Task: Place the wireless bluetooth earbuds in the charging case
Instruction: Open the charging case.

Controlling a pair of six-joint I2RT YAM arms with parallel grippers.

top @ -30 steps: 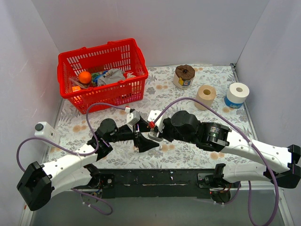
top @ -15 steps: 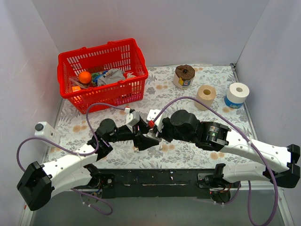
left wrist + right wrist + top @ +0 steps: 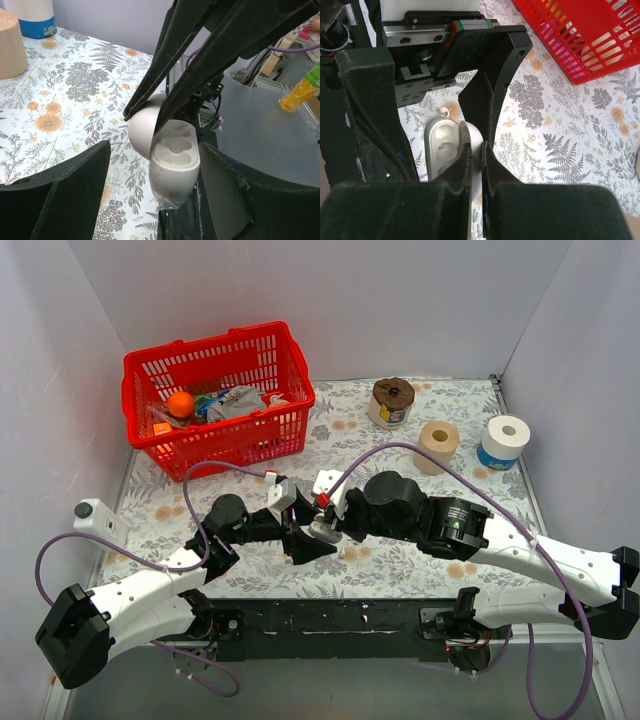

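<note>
The white charging case (image 3: 172, 165) is held up above the flowered cloth with its lid (image 3: 141, 131) swung open. Both wells look empty in the left wrist view. My left gripper (image 3: 155, 150) is open around the case: its right finger (image 3: 227, 195) is against the case body and its left finger (image 3: 60, 190) stands apart. My right gripper (image 3: 476, 150) comes in from above and is shut on the lid (image 3: 472, 137). In the top view the case (image 3: 323, 532) shows between both grippers. One tiny white earbud (image 3: 442, 111) lies on the cloth just beyond the case.
A red basket (image 3: 220, 395) with several items stands at the back left. Three tape rolls sit at the back right: brown (image 3: 392, 400), beige (image 3: 438, 445) and white-and-blue (image 3: 503, 440). White walls close in three sides.
My left gripper's jaws narrowed around the case. The right gripper has kept its hold on the lid, and the case has barely moved.
</note>
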